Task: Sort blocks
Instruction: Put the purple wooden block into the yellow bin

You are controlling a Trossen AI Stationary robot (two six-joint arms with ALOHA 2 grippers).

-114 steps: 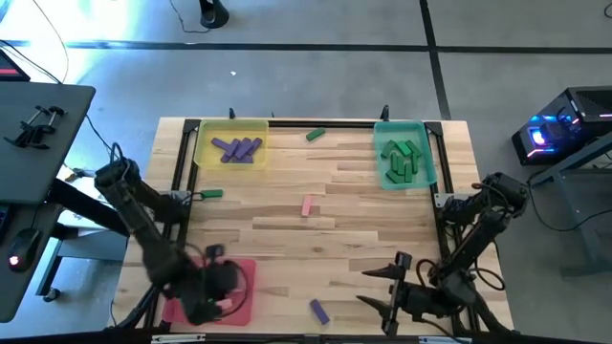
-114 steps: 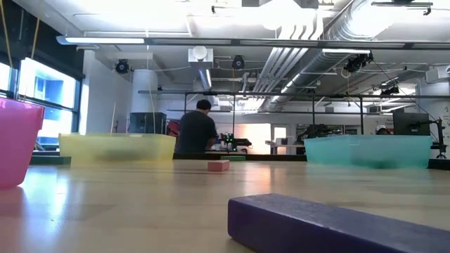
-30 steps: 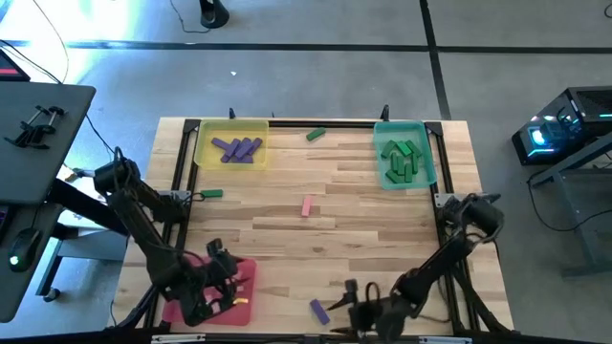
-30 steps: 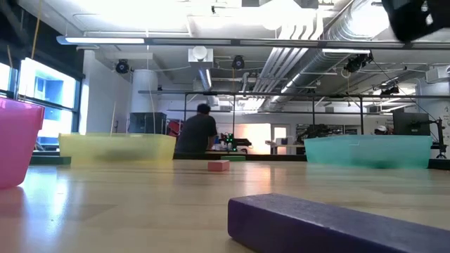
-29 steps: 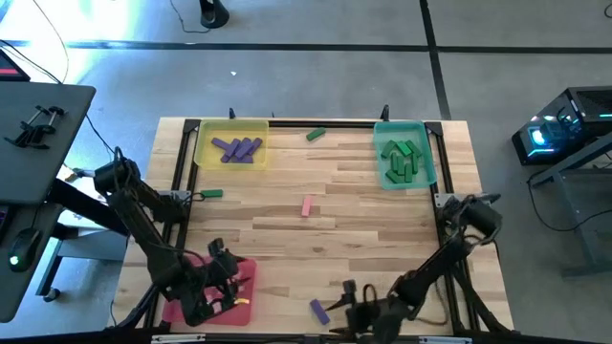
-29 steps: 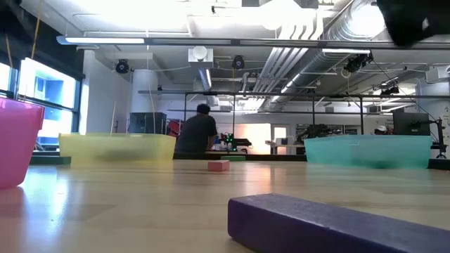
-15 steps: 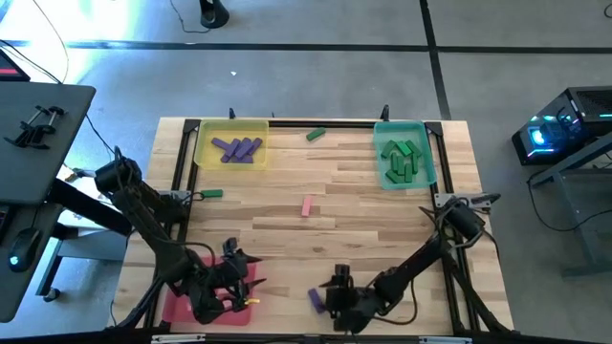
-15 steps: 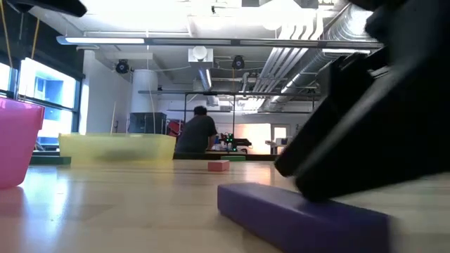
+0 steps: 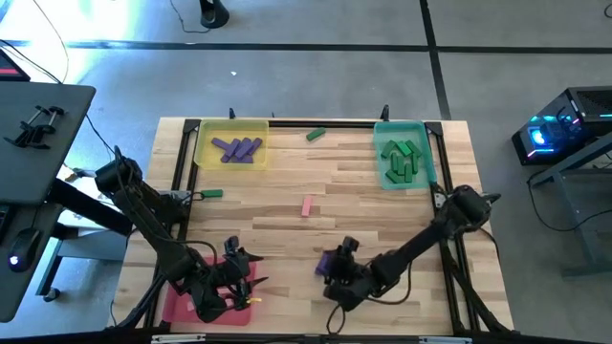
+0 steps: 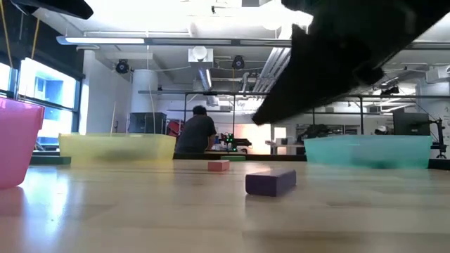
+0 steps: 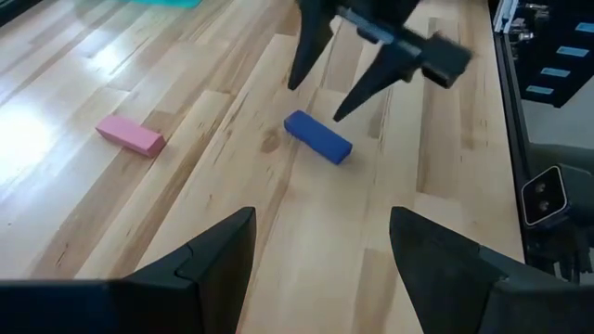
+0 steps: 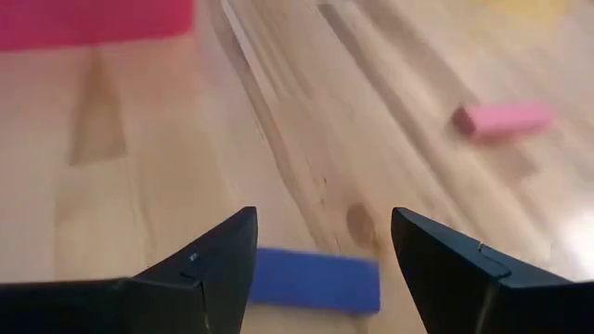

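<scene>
Your purple block [image 9: 326, 262] lies flat on the table [image 9: 382, 215] well in from its front edge, between the spread fingers of your right pincer [image 9: 334, 265], ungripped. A pink block [image 9: 307, 205] sits mid-table. Your left pincer [image 9: 239, 277], wide open, hovers over the red tray [image 9: 177, 306].

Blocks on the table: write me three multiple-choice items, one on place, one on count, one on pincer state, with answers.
1. The purple block near the right pincer lies:
A. in the yellow tray
B. on bare table
C. in the teal tray

2. Loose pink blocks mid-table:
A. one
B. three
C. five

3. The right pincer is:
A. shut on the block
B. open above the block
C. out of view

Answers: 1 B, wood shows all around it in the low view. 2 A, a single pink block. 3 B, its fingers stand apart over the block in the left wrist view.
</scene>
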